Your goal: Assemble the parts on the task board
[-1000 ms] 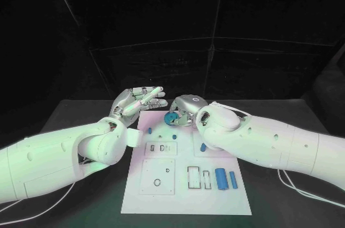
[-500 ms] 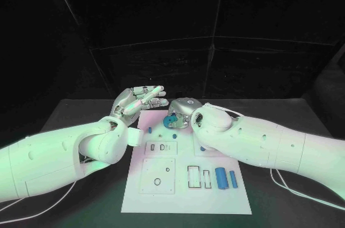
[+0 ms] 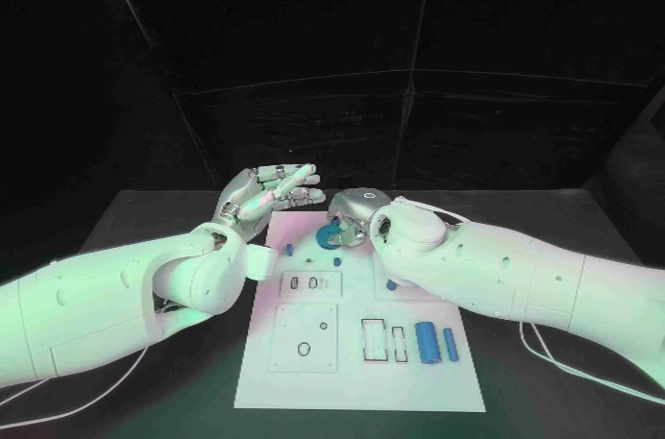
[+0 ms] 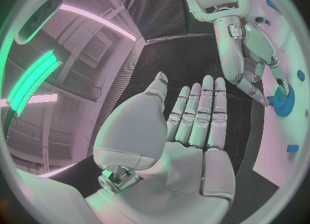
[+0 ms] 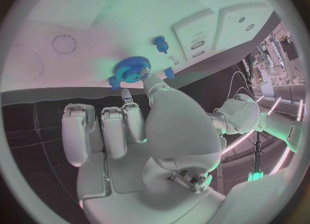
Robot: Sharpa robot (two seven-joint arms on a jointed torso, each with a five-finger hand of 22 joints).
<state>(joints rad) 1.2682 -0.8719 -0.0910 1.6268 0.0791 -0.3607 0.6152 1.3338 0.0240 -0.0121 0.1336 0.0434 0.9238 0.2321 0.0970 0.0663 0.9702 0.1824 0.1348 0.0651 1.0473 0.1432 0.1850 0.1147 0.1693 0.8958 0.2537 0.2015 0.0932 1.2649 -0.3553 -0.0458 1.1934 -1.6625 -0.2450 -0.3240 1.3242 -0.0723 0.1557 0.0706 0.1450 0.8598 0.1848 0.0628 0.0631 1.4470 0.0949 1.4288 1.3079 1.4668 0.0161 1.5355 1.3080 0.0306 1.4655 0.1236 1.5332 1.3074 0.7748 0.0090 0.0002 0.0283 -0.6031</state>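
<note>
At the far end of the white task board [image 3: 354, 377] my right hand [image 3: 355, 211] pinches a blue gear [image 3: 332, 233] between thumb and a fingertip, low over the board. The right wrist view shows the gear [image 5: 132, 70] at the fingertips [image 5: 148, 77], just above the board [image 5: 84, 22]. In the left wrist view the gear [image 4: 282, 99] is at my right fingertips. My left hand [image 3: 269, 195] is raised beside the board's far left corner, palm facing sideways, fingers straight and apart, holding nothing [image 4: 190, 125].
Small blue pegs [image 3: 288, 251] [image 3: 337, 262] and a blue piece [image 3: 392, 285] lie on the board's upper half. Two blue cylinders [image 3: 427, 344] [image 3: 451, 345] lie at its right, beside rectangular slots [image 3: 374, 341]. A square plate with a round hole [image 3: 304, 350] sits lower left.
My right forearm and wrist have swung slightly to the left, the gear staying in its fingers at nearly the same spot. The left hand has not moved.
</note>
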